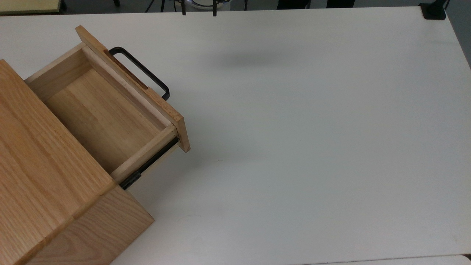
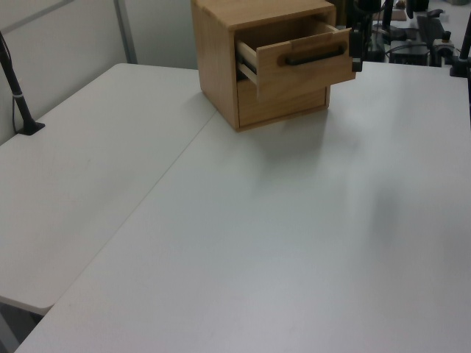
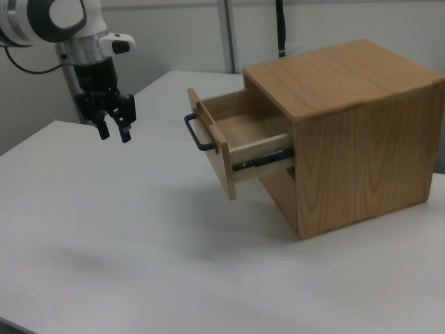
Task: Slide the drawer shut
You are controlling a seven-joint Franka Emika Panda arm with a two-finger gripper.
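Drawer (image 3: 240,142) pulled well out of cabinet (image 3: 348,132), handle (image 3: 197,132) untouched. Gripper (image 3: 115,132) hovering above table (image 3: 104,229), fingers apart, well left of handle in the right view.

White table (image 1: 312,147) seen; oak-grain cabinet (image 3: 361,132) set directly on it, at top view's left; black clamp base (image 1: 434,13) seated at far corner.

The top view looks steeply down on the table (image 1: 312,147); the cabinet (image 1: 40,184) sits at eight o'clock. The left and right views look low, obliquely, from opposite sides, sharing the cabinet.
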